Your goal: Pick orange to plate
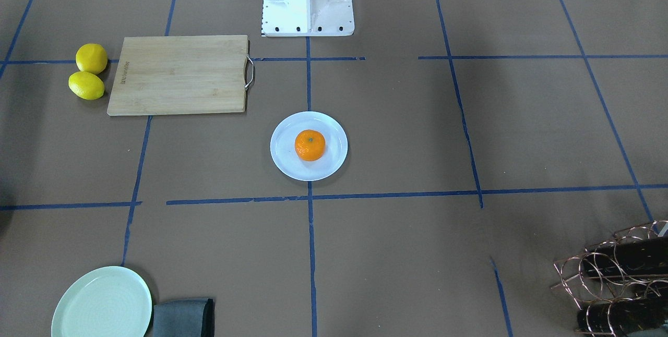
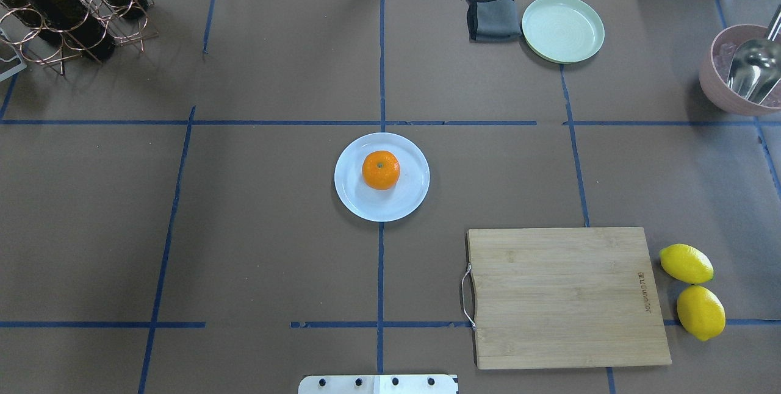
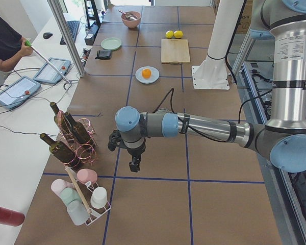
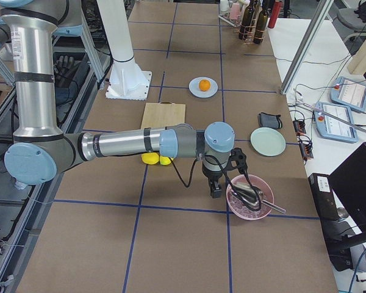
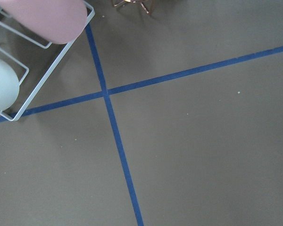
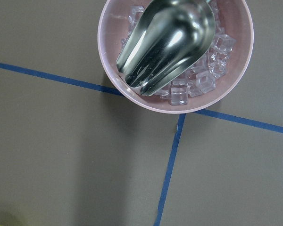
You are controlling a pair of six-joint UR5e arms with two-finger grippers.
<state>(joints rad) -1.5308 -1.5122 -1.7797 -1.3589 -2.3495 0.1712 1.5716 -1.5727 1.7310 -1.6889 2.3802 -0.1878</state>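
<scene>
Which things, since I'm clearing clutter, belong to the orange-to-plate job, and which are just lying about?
Job: small round bright-orange orange; round pale bluish-white plate under it.
Lying about: two yellow lemons; wooden cutting board; mint-green plate; folded grey cloth; pink bowl of ice; copper wire bottle rack.

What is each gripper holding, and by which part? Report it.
Nothing visible: the orange lies on the plate, and the left gripper and right gripper hang far from it with no object.
</scene>
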